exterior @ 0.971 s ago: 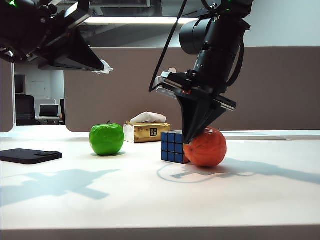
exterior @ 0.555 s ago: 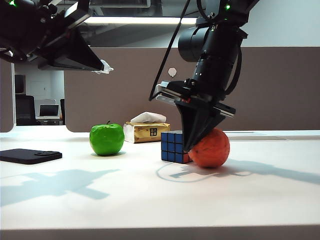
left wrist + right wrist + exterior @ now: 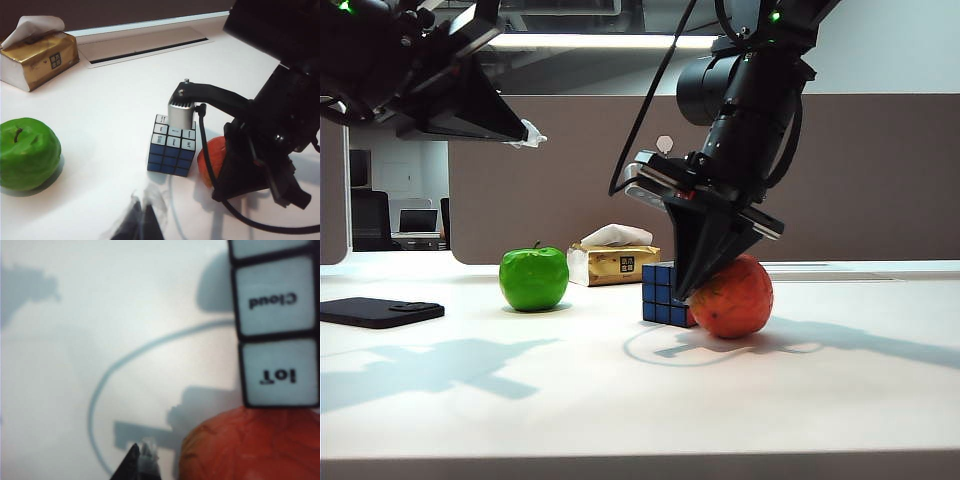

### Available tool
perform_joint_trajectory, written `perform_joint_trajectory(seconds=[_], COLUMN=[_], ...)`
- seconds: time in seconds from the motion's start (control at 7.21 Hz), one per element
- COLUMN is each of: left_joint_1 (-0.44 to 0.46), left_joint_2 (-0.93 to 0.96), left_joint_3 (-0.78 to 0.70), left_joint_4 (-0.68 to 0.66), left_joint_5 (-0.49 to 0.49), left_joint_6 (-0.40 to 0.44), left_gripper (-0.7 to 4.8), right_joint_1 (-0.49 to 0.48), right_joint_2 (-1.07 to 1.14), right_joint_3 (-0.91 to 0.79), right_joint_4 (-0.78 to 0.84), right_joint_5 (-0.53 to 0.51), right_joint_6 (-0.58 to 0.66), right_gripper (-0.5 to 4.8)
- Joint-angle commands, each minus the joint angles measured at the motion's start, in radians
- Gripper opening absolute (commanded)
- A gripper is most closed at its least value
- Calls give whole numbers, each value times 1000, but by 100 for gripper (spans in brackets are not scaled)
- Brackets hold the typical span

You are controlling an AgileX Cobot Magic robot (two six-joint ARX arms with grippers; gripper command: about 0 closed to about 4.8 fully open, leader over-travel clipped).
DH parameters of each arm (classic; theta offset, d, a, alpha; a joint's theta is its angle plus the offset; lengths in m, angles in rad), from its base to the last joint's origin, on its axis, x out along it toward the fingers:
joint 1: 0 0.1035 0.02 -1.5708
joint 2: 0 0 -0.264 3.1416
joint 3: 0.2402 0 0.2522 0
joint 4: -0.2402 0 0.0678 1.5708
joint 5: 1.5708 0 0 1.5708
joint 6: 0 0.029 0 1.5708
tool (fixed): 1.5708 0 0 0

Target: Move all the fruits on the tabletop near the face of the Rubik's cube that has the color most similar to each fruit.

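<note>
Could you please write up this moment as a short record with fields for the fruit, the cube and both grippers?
orange: on the table, touching the cube's right side in the exterior view
apple: on the table, well left of the cube, untouched
cube: blue face toward the exterior camera, white face on top
right gripper: low over the cube and orange; shut
left gripper: raised high on the left, holding nothing; shut
tissue box: behind the cube
black pad: far left

On the tabletop [image 3: 470,400], the orange [image 3: 732,296] touches the cube's [image 3: 663,295] right side; apple [image 3: 533,278] left, tissue box [image 3: 610,262] behind.
</note>
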Motion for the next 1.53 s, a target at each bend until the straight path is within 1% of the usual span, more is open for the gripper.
perform_joint_trajectory(seconds=[0.14,0.28,0.42,0.55,0.97,1.11,1.25,1.39,1.53], left_joint_1=[0,0,0,0,0,0,0,0,0], left_joint_2=[-2,-2,-2,-2,-2,-2,-2,-2,-3], left_joint_3=[4,4,4,4,4,4,4,4,4], left_joint_4=[12,11,10,8,8,8,9,14,14], left_joint_5=[5,5,5,5,5,5,5,5,1], left_joint_6=[-3,-3,-9,-25,-25,-25,-25,-24,-24], left_gripper=[-5,-5,-5,-5,-5,-5,-5,-5,-5], right_joint_1=[2,-4,-8,-8,-8,-8,-8,-9,-9], right_joint_2=[-3,-3,-3,-3,-3,-3,-13,-75,-145], right_joint_3=[2,2,2,2,4,4,5,5,5], right_joint_4=[-19,-9,8,13,56,104,256,399,431], right_joint_5=[88,142,141,123,56,-63,-385,-247,57], right_joint_6=[-2,-7,-7,-7,-7,-6,-3,-4,-35], right_gripper=[-1,-1,-1,-1,-1,-1,-1,-1,-1])
